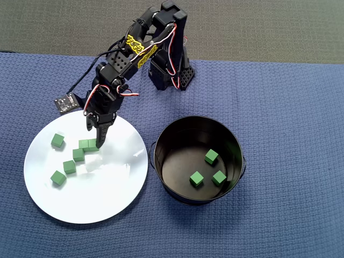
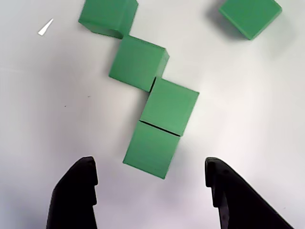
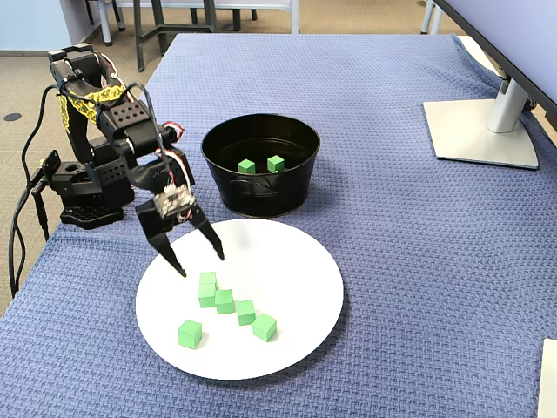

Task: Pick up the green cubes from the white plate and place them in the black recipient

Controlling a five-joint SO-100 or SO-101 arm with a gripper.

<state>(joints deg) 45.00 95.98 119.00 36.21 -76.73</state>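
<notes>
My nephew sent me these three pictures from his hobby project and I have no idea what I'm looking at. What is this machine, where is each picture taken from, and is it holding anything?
It is a small black robot arm ending in a two-finger gripper, standing on a table under a blue cloth.

One picture looks straight down from above. One comes from a camera on the arm's wrist, so you see its two black fingertips at the bottom edge. The third is a fixed camera off to the side.

On the cloth lie a white plate and a black pot. The overhead view shows six green cubes on the plate and three already in the pot.

The gripper holds nothing. Its fingers are spread open just above the plate, with the nearest cube lying in line with the gap between them, likely the next one to be grabbed.
</notes>
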